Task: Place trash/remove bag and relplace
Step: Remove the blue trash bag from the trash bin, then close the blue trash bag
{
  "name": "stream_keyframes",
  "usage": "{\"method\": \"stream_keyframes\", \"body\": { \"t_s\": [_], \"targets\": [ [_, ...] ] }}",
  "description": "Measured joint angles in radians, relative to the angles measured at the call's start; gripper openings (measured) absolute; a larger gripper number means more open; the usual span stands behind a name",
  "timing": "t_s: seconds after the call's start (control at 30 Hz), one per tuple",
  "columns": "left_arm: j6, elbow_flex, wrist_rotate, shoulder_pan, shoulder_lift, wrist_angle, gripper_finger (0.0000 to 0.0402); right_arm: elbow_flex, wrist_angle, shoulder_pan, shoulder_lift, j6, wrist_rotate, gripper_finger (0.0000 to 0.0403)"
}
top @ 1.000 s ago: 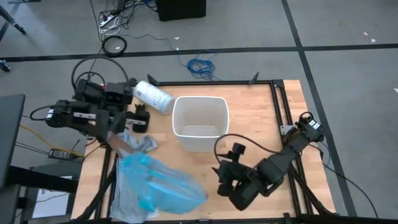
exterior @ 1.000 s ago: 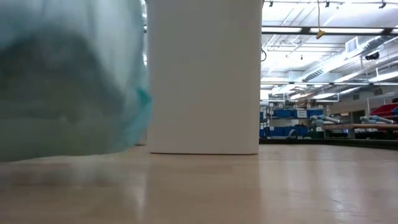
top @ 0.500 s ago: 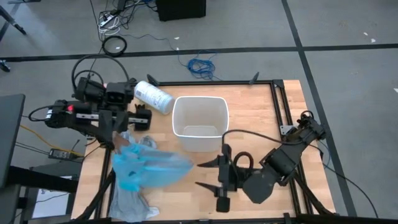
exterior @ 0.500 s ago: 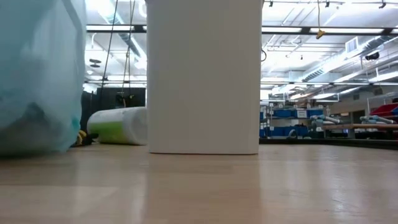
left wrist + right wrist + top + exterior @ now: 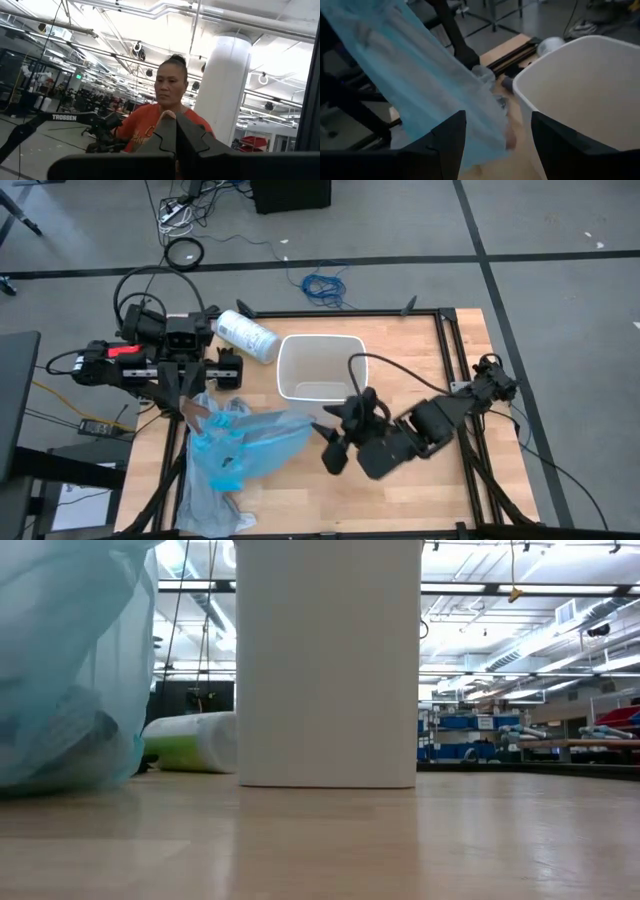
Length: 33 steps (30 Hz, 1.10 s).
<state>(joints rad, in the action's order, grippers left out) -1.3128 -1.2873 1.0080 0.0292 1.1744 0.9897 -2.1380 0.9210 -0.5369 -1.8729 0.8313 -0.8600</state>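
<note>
While the white bin [image 5: 322,376] stands upright and unlined near the middle of the table [image 5: 420,360], you have the light-blue bag [image 5: 245,445] hanging just to the left of it, stretched from the left gripper toward the bin's near-left corner. Your left gripper [image 5: 175,131] sits well left of the bin; its fingers are pressed together, and the left wrist view shows a thin tan-pink piece between the tips, and a person in an orange top in the room beyond. In the high view the blue bag's top edge runs up to that gripper. Your right gripper [image 5: 330,435] is at the bin's near side, just off its near-left corner, fingers [image 5: 445,145] spread apart and pointing at the bag's loose end; the blue plastic passes between them in the right wrist view without being clamped. A grey liner [image 5: 205,500] lies partly under the blue bag, farther from the bin toward the table's near-left edge. A white roll with green print [image 5: 245,335] lies on its side just beyond the bin's far-left corner. From the low view, the bag [image 5: 65,660] bulges left of the bin [image 5: 328,660], with the roll [image 5: 190,742] between them farther back.
</note>
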Motion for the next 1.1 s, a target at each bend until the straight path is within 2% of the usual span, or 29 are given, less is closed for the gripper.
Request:
{"method": "stream_keyframes", "body": {
  "t_s": [0.23, 0.43, 0.77, 1.0, 1.1],
  "targets": [
    [0.004, 0.000, 0.012, 0.000, 0.000, 0.001, 0.0005, 0.000, -0.008, 0.090, 0.000, -0.013, 0.248, 0.0212],
    [0.030, 0.000, 0.018, 0.012, 0.000, 0.002, 0.0005, 0.000, -0.002, 0.120, 0.000, 0.011, 0.357, 0.0212],
    [0.077, 0.000, 0.025, 0.056, 0.000, 0.002, 0.0005, 0.001, 0.177, 0.113, -0.008, 0.112, 0.382, 0.0198],
    [0.079, 0.000, 0.024, 0.064, 0.000, 0.002, 0.0005, 0.000, 0.137, 0.103, -0.008, 0.119, 0.399, 0.0180],
    [0.081, 0.000, 0.023, 0.064, 0.000, 0.002, 0.0005, 0.000, 0.116, 0.100, -0.008, 0.119, 0.439, 0.0177]
  ]
}}
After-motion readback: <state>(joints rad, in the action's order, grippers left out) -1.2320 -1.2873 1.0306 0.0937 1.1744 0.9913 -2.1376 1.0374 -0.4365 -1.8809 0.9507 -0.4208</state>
